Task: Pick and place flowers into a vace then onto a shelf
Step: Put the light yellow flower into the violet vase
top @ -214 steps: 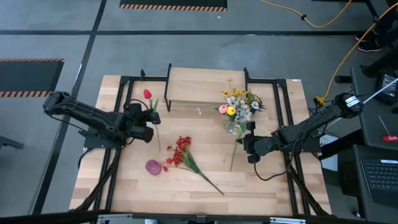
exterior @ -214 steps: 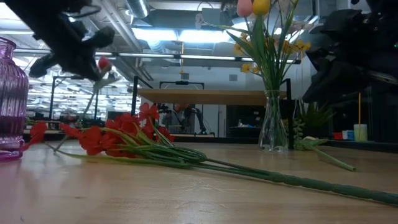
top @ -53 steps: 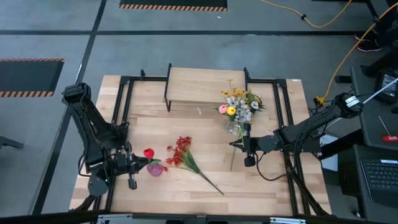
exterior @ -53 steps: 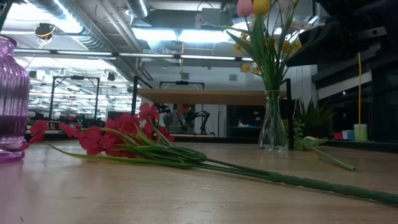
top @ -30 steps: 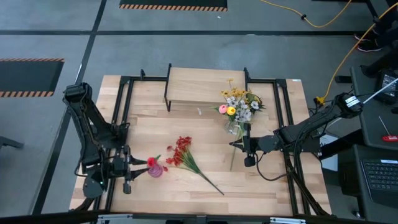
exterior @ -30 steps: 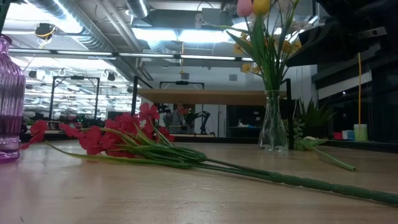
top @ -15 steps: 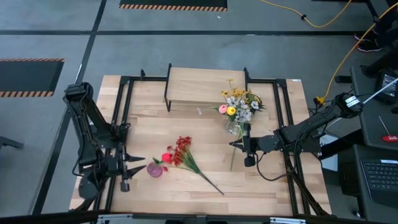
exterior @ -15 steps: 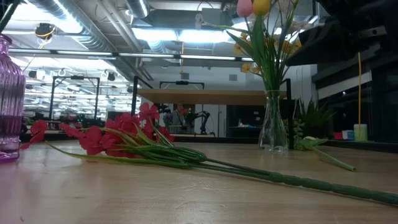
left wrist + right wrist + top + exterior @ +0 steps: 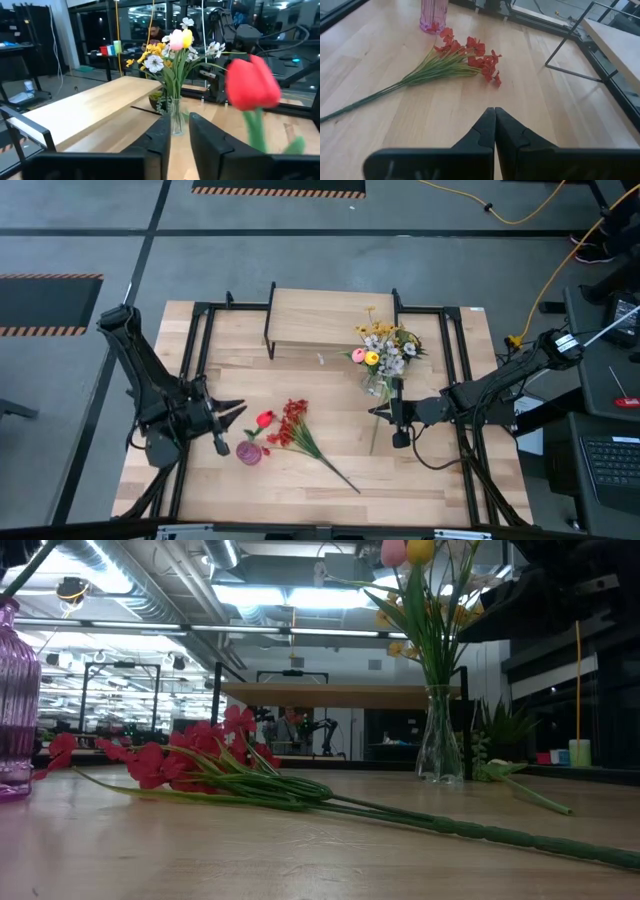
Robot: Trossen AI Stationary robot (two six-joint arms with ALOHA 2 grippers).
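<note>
The red tulip (image 9: 265,419) stands with its stalk in the purple vase (image 9: 248,452) and leans toward the table's right; its head (image 9: 252,90) shows beside my fingers in the left wrist view. My left gripper (image 9: 232,428) hangs open just left of it, touching nothing. The red berry spray (image 9: 290,425) lies flat on the table. A clear vase (image 9: 378,387) holds the pink, yellow and white flowers (image 9: 385,348) in front of the shelf (image 9: 330,320). My right gripper (image 9: 385,418) is shut, near the clear vase.
A loose green stem (image 9: 376,435) lies on the table near the right gripper. Black frame rails (image 9: 200,360) run along both sides of the table. Bare wood lies between the berry spray and the near edge.
The tulip's head has tipped from over the purple vase toward the table's right and now leans there with its stalk in the vase. My left gripper has drawn off the tulip and moved toward the far edge, turning a little. The right arm has kept still.
</note>
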